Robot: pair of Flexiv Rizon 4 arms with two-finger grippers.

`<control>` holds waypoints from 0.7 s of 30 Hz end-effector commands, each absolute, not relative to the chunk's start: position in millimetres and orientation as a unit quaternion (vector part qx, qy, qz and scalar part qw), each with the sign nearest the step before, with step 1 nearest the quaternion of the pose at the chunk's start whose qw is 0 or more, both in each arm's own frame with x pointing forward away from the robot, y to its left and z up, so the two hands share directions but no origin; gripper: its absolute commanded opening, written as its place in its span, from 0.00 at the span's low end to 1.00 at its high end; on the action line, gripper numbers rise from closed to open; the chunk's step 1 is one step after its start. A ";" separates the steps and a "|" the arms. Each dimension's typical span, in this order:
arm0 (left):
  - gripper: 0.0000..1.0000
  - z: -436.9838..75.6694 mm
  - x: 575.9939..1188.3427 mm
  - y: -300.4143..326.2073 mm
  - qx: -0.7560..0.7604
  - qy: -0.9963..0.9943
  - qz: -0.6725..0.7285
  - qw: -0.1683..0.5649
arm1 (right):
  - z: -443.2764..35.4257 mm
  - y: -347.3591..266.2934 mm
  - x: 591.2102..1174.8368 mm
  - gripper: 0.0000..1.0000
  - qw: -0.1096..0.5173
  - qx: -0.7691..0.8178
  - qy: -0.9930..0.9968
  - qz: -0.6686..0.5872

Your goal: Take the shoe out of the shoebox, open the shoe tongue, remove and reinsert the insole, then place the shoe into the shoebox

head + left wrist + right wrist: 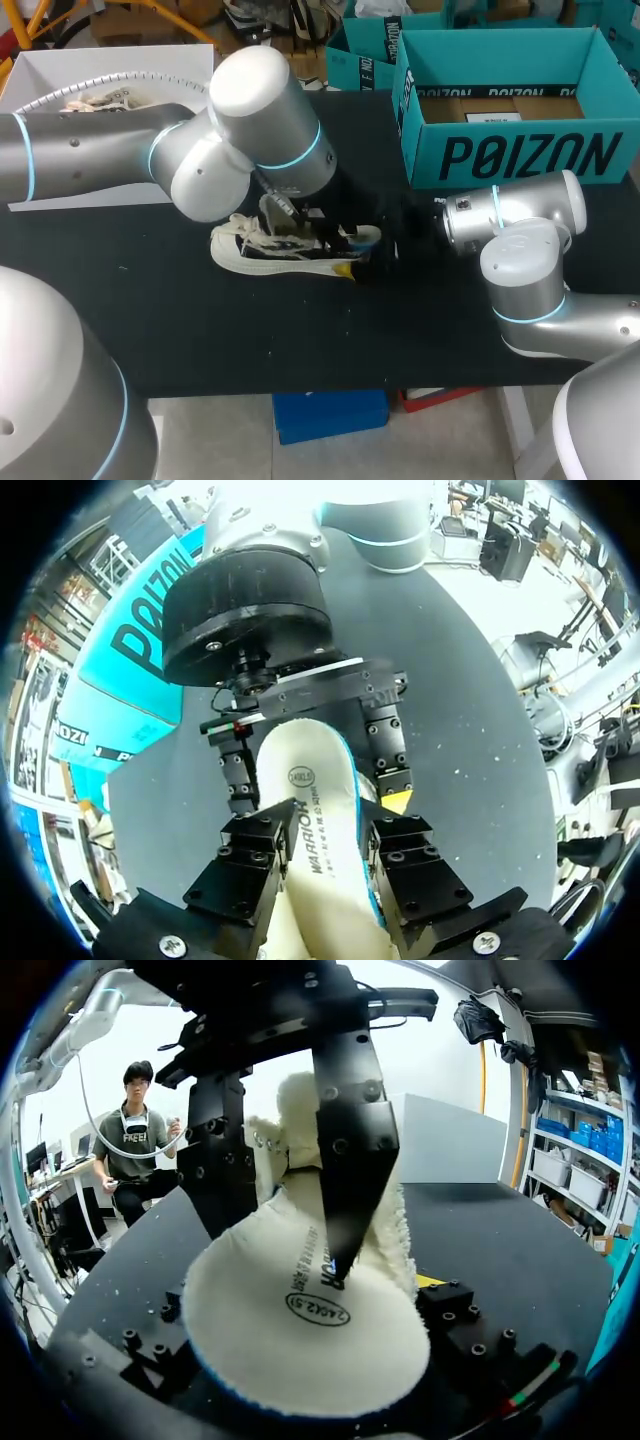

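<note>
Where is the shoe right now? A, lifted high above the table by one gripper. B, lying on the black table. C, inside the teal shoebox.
B: the shoe lies on the black table, apart from the teal shoebox, which has no shoe in it.

Shoebox (520, 155) side: big dark block letters, one word, brand.
Inside box: small white label (500, 118), too small to read.
Insole (312, 830): dark word printed lengthwise, plus oval size stamp.
</note>
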State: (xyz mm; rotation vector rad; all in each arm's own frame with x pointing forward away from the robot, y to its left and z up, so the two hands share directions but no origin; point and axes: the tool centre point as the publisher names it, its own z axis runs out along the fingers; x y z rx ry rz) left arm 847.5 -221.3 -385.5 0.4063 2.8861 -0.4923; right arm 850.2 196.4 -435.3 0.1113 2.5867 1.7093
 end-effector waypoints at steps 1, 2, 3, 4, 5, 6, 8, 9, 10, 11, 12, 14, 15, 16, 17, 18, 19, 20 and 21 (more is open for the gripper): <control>0.34 -387.8 848.6 -223.1 0.132 0.973 -0.159 0.102 | -438.2 197.7 849.6 0.00 0.020 0.036 0.834 0.551; 0.33 -388.3 848.9 -223.1 0.130 0.973 -0.160 0.102 | -438.2 197.7 849.6 0.00 0.020 0.036 0.834 0.551; 0.33 -388.5 849.2 -223.0 0.129 0.973 -0.161 0.101 | -438.2 197.7 849.6 0.00 0.020 0.036 0.834 0.551; 0.31 -388.6 849.3 -222.9 0.127 0.973 -0.162 0.102 | -438.2 197.7 849.6 0.00 0.020 0.036 0.834 0.551; 0.31 -388.7 849.5 -222.9 0.126 0.973 -0.162 0.102 | -438.2 197.7 849.6 0.00 0.020 0.036 0.834 0.551; 0.29 -388.7 849.9 -223.0 0.126 0.973 -0.163 0.103 | -438.2 197.7 849.6 0.00 0.020 0.036 0.834 0.551; 0.23 -388.5 850.9 -223.1 0.119 0.973 -0.165 0.105 | -438.2 197.7 849.6 0.00 0.020 0.036 0.834 0.551; 0.00 -388.5 851.6 -223.2 0.118 0.974 -0.165 0.104 | -438.2 197.7 849.6 0.00 0.020 0.036 0.834 0.551; 0.00 -388.5 851.9 -223.3 0.118 0.974 -0.166 0.104 | -438.2 197.7 849.6 0.00 0.020 0.036 0.834 0.551; 0.00 -388.5 851.9 -223.3 0.117 0.974 -0.166 0.104 | -438.2 197.7 849.6 0.00 0.020 0.036 0.834 0.551; 0.00 -388.5 851.9 -223.3 0.116 0.974 -0.167 0.104 | -438.2 197.7 849.6 0.00 0.020 0.036 0.834 0.551; 0.00 -387.3 851.3 -222.4 0.116 0.973 -0.168 0.104 | -438.2 197.7 849.6 0.00 0.020 0.036 0.834 0.551; 0.00 -386.3 850.7 -221.4 0.116 0.973 -0.169 0.104 | -438.2 197.7 849.6 0.00 0.020 0.036 0.834 0.551; 0.00 -385.3 849.7 -220.3 0.117 0.973 -0.171 0.100 | -438.2 197.7 849.6 0.00 0.020 0.036 0.834 0.551; 0.00 -383.8 847.8 -218.8 0.119 0.973 -0.174 0.097 | -438.2 197.7 849.6 0.00 0.020 0.036 0.834 0.551; 0.00 -382.3 845.9 -217.6 0.119 0.973 -0.174 0.097 | -438.2 197.7 849.6 0.00 0.020 0.036 0.834 0.551; 0.00 -380.9 843.6 -216.5 0.121 0.973 -0.175 0.095 | -438.2 197.7 849.6 0.00 0.020 0.036 0.834 0.551; 0.00 -379.0 841.2 -214.9 0.125 0.972 -0.180 0.090 | -438.2 197.7 849.6 0.00 0.020 0.036 0.834 0.551; 0.00 -376.9 839.0 -212.9 0.127 0.971 -0.184 0.084 | -438.2 197.7 849.6 0.00 0.020 0.036 0.834 0.551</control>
